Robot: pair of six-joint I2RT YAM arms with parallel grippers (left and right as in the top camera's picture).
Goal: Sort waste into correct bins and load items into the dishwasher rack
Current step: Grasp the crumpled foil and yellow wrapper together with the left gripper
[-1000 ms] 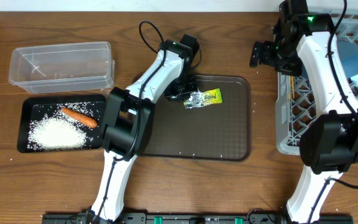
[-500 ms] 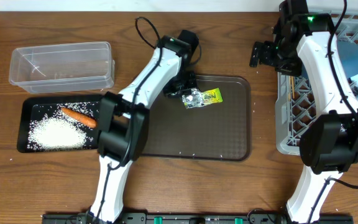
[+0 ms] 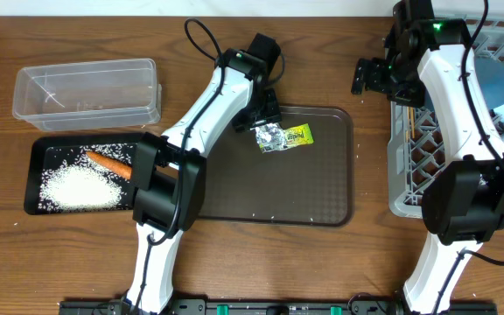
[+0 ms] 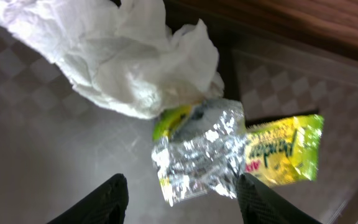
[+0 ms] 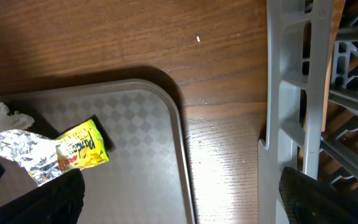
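While the left fingers (image 4: pixel 107 202) stood spread and empty over the crumpled silver foil (image 4: pixel 197 152), it lay on the brown tray (image 3: pixel 322 192) touching the yellow-green wrapper (image 4: pixel 284 149) and white paper scrap (image 4: pixel 129 62). Light, springy and slick, the foil would probably take a pinch across its bunched middle; the right fingers (image 5: pixel 48 199) hung wide open, empty, beside the dishwasher rack (image 5: pixel 284 93)

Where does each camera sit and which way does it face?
Overhead: above the table, facing down; left arm, right arm show, brown tray central, grey rack right.
Left wrist: on left arm, facing down at white paper, foil, wrapper; own fingers at bottom.
Right wrist: on right arm, facing down at tray corner, rack edge; own fingers at bottom.
Shared: all three show foil and wrapper.
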